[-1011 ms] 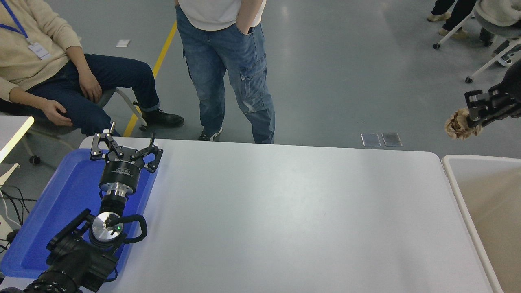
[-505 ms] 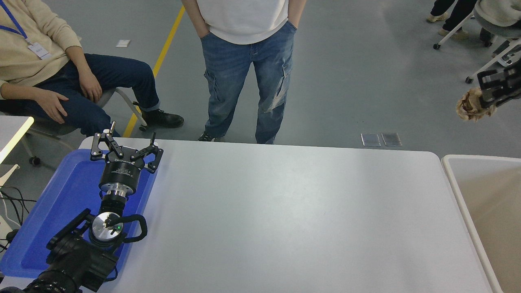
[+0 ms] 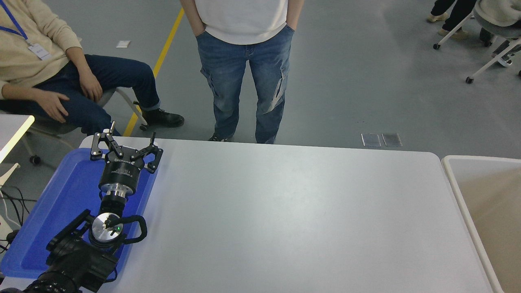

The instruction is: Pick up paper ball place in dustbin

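Note:
The dustbin (image 3: 456, 179) stands at the table's right end, with a white rounded rim and a beige inside; only its left part shows. The paper ball is out of view. My right arm and its gripper are also out of the picture. Over the blue tray at the lower left, my left gripper (image 3: 124, 145) is parked with its fingers spread and nothing between them.
A blue flat tray (image 3: 73, 191) lies on the white table (image 3: 285, 211) at the left. One person in jeans stands at the far edge and another sits at the upper left. Wheeled chairs stand at the upper right.
My right gripper, shut on the paper ball, rose and moved right until both left the picture. The standing person shifted a little. The left arm stayed still.

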You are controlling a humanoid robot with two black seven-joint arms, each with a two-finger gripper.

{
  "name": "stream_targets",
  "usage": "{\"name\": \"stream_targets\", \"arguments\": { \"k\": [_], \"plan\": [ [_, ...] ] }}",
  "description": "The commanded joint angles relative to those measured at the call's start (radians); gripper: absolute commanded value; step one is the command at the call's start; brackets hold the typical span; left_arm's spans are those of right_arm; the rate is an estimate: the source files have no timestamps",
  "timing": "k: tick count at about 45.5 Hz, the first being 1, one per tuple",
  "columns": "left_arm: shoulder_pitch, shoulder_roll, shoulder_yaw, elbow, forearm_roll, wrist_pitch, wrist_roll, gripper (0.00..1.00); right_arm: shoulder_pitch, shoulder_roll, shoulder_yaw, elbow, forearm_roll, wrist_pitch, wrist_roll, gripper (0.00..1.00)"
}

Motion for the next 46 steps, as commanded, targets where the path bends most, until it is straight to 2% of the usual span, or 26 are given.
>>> {"name": "stream_targets", "arguments": {
  "k": [1, 25, 32, 46],
  "plan": [
    [0.0, 0.0, -0.001, 0.0, 0.0, 0.0, 0.0, 1.0, 0.044, -0.104, -0.148, -0.067, -0.002, 0.0, 0.0, 0.0],
    [0.0, 0.0, 0.001, 0.0, 0.0, 0.0, 0.0, 1.0, -0.014, -0.178, -0.131, -0.188, -0.06, 0.0, -0.003, 0.0],
    [-0.002, 0.0, 0.001, -0.001, 0.0, 0.0, 0.002, 1.0, -0.274, -0.225, 0.099, -0.336, -0.062, 0.0, -0.007, 0.0],
    [-0.002, 0.0, 0.001, -0.001, 0.002, 0.0, 0.002, 1.0, -0.89, -0.218, 0.57, -0.508, -0.059, 0.0, -0.006, 0.0]
  ]
}}
